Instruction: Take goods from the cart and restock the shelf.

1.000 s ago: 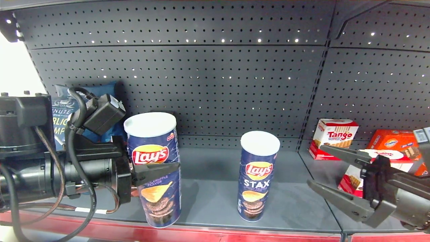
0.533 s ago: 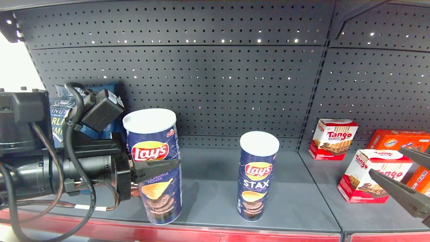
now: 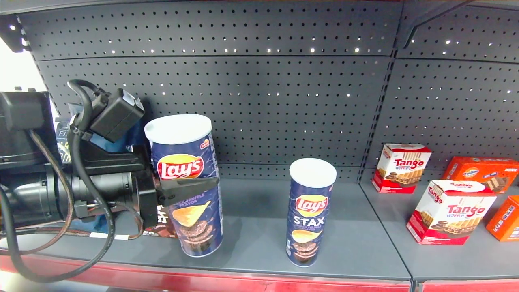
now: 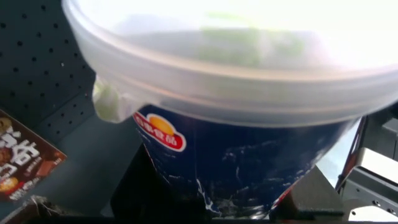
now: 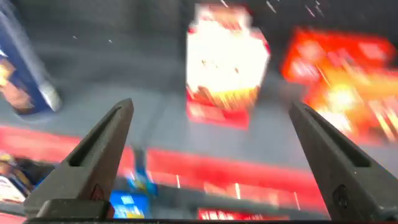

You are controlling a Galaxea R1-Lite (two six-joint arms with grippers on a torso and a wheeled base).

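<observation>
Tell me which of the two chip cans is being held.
The left chip can, clamped across its middle by the left gripper. The other can stands alone to its right, with nothing touching it.

Shelf deck: bare strip between held can and standing can, open from the front lip back to the pegboard wall. Second bare strip from standing can to front wafer box.

Left end blocked: left gripper clamped on held can, arm across blue bag.

Right bay crowded: rear wafer box, front wafer box, orange boxes. Bare deck in front of rear wafer box.

Right gripper spread wide, off the shelf front.
</observation>
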